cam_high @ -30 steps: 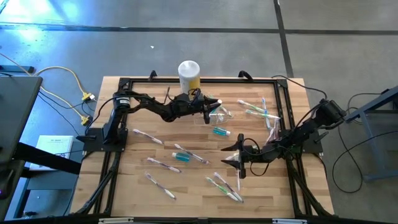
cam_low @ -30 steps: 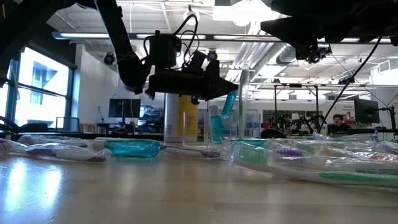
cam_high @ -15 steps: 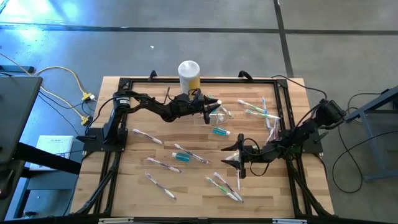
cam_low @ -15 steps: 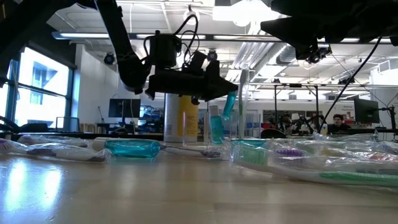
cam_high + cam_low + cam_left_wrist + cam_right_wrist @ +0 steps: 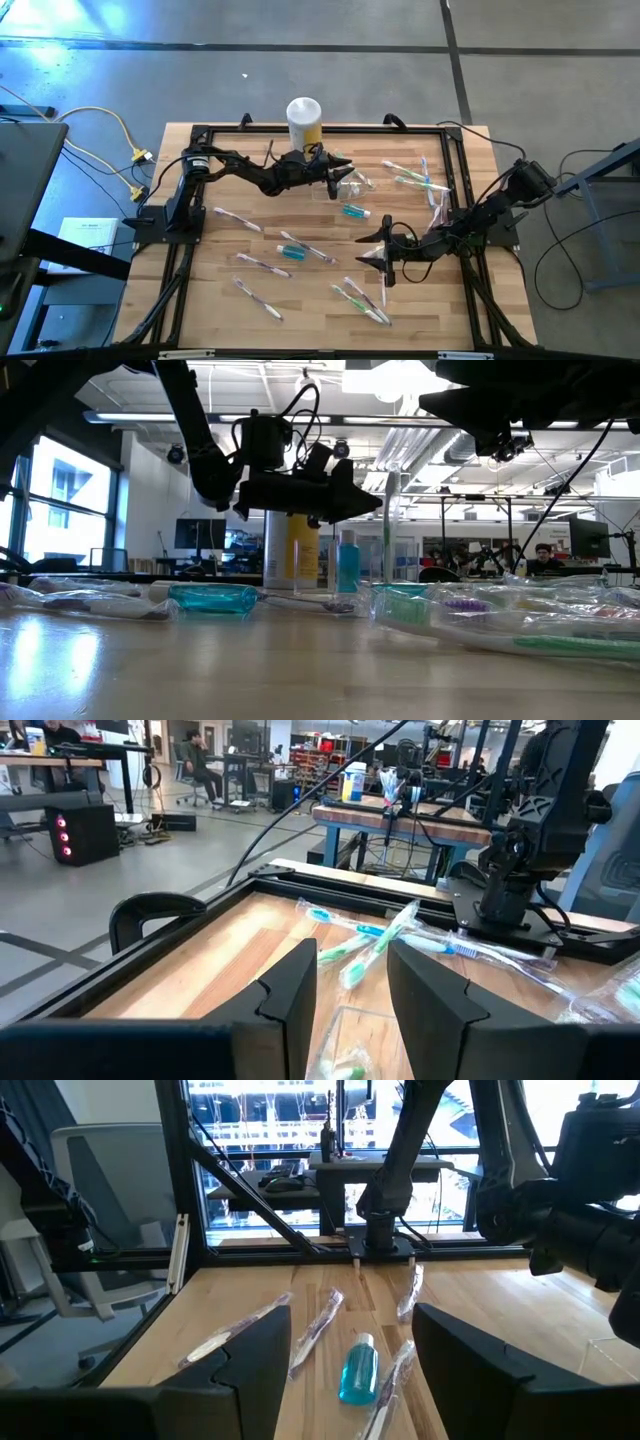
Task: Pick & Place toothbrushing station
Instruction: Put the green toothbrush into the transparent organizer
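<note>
The toothbrushing station [image 5: 353, 182] is a small clear plastic holder standing on the table right of centre, near the far side. My left gripper [image 5: 342, 168] hovers level just over it, open, with nothing between its fingers [image 5: 352, 1000]. The holder [image 5: 350, 1025] shows below them. A small teal bottle [image 5: 347, 560] stands upright under the fingertips, apparently inside the holder. My right gripper [image 5: 372, 256] waits open and unladen nearer the front, and a lying teal bottle [image 5: 357, 1368] is ahead of it.
A yellow canister with a white lid [image 5: 304, 120] stands at the far edge behind the left gripper. Teal bottles [image 5: 355, 211] [image 5: 292, 252] and wrapped toothbrushes [image 5: 238, 218] [image 5: 362, 300] [image 5: 415, 178] lie scattered over the wood. A black frame [image 5: 300, 131] rims the table.
My left gripper has let go of the small teal bottle. The bottle hung tilted at the fingertips and now stands upright below them. Neither arm has shifted.
</note>
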